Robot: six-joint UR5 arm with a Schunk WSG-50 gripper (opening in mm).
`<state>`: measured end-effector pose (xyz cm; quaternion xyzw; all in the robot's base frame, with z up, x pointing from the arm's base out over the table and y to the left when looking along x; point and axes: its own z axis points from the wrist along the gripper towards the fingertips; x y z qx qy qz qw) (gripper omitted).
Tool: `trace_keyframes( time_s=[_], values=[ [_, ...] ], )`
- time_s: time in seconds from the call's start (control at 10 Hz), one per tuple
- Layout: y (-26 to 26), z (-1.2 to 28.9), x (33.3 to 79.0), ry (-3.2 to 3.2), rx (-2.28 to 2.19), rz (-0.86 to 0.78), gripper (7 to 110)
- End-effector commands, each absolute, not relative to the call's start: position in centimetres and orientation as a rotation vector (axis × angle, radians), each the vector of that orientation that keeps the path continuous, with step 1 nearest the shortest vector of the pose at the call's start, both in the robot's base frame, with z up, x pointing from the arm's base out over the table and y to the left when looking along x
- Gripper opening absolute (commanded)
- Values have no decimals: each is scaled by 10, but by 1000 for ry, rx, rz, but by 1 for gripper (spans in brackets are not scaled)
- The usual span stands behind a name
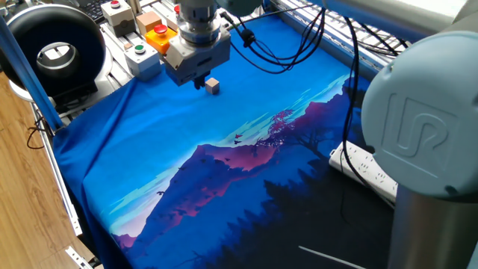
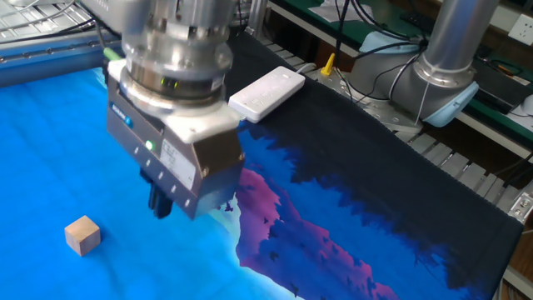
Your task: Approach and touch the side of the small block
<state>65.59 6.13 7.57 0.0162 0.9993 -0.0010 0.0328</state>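
lying below and off to the side of jaws: small block [image 2: 82, 234]

The gripper [image 1: 199, 84] hangs over the far end of the blue printed cloth [image 1: 187, 142], fingers pointing down and close together. The small block [image 1: 213, 86] sits on the cloth below and off to the side of the fingertips, on their right in this view. Behind the gripper stand button boxes, one topped orange [image 1: 159, 36], one green [image 1: 140, 52].
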Motion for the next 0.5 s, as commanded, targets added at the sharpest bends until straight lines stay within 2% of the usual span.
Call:
trace_keyframes(
  time_s=[0.0,0.2,0.4],
  values=[
    [59,70,647,3116,60,-12,7],
    [71,71,627,3198,54,59,7],
    [79,71,628,3193,-16,112,7]
  ],
)
